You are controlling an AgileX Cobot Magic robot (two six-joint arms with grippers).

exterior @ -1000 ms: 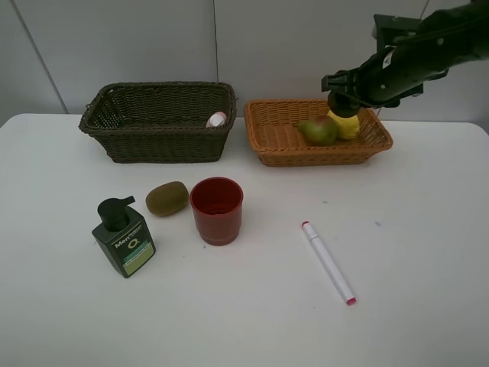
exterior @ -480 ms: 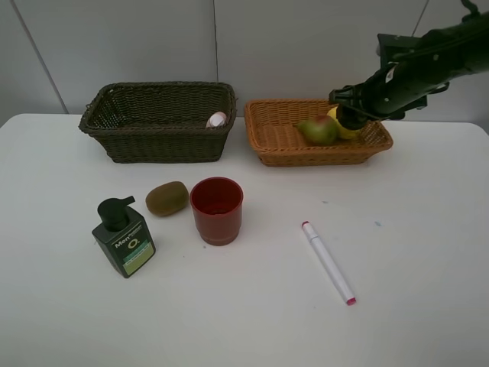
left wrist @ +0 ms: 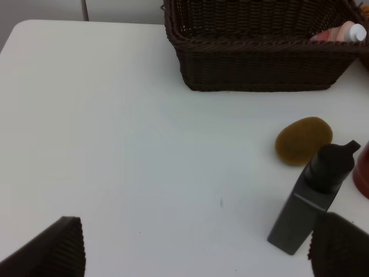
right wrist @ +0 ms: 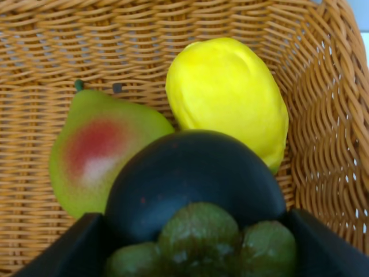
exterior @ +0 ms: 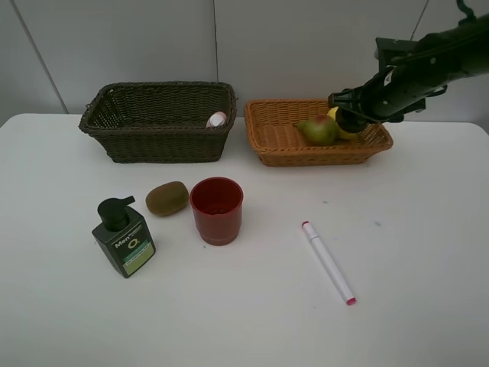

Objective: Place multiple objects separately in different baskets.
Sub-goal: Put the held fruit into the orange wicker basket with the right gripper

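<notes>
**Q:** What is on the far left?

**A:** My left gripper [left wrist: 196,251] hangs over the white table [exterior: 428,229]. Its jaws are spread wide, with nothing between them. It is out of the high camera's sight.

**Q:** And along the back of the table?

**A:** At back left stands the dark basket [exterior: 153,141]. The pink bottle [exterior: 217,119] lies inside it, against its right end.

**Q:** What is in front of that basket?

**A:** Three things sit in a loose row. The pump bottle [exterior: 124,238] stands upright at the left. The kiwi [exterior: 166,198] lies just beside the cup [exterior: 217,210], which is upright with its mouth up. The marker [exterior: 328,262] lies well apart to the right, flat on the table and slanting.

**Q:** And at back right?

**A:** The tan basket [exterior: 306,155] is there, beside the dark one. The pear [exterior: 318,130] and the lemon [exterior: 340,131] lie side by side in its right half.

**Q:** Where is your right gripper?

**A:** My right gripper [right wrist: 193,248] is over that right end, clamped on the mangosteen [right wrist: 193,173]. The mangosteen sits close to the pear and lemon. I cannot tell whether it touches them.
</notes>
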